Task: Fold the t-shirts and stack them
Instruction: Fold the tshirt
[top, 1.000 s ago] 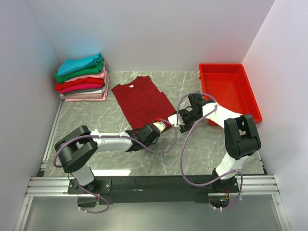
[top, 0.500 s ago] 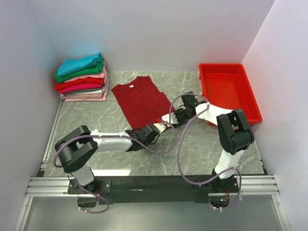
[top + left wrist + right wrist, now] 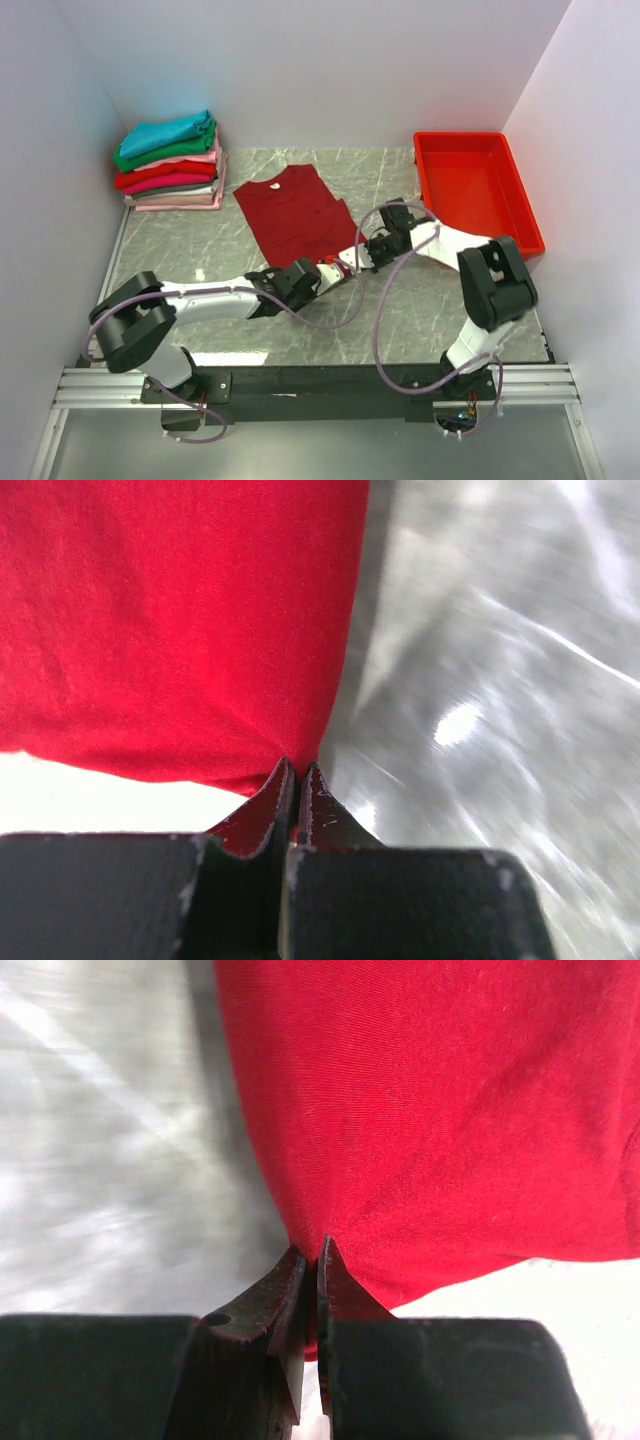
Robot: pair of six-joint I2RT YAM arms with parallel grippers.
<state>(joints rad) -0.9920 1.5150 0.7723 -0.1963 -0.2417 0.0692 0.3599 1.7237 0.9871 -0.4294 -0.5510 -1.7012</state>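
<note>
A dark red t-shirt (image 3: 293, 210) lies flat on the marble table, its collar with a small white label toward the back left. At its near left corner my left gripper (image 3: 312, 270) is shut on the hem; the left wrist view shows red cloth (image 3: 180, 620) pinched between the closed jaws. My right gripper (image 3: 356, 256) is shut on the near right corner, with red cloth (image 3: 440, 1100) caught between its jaws. A stack of folded t-shirts (image 3: 170, 160), teal on top, then green, pink, red and grey, sits at the back left.
A bright red plastic tray (image 3: 478, 190) stands at the back right, close to the right arm's elbow. White walls close in the table (image 3: 420, 300) on three sides. Cables loop from both arms over the near part of the marble.
Both grippers have closed on the shirt's near hem. The right gripper moved down toward the shirt's corner, the left arm shifted a little, and the shirt's near edge has drawn slightly away from the arms.
</note>
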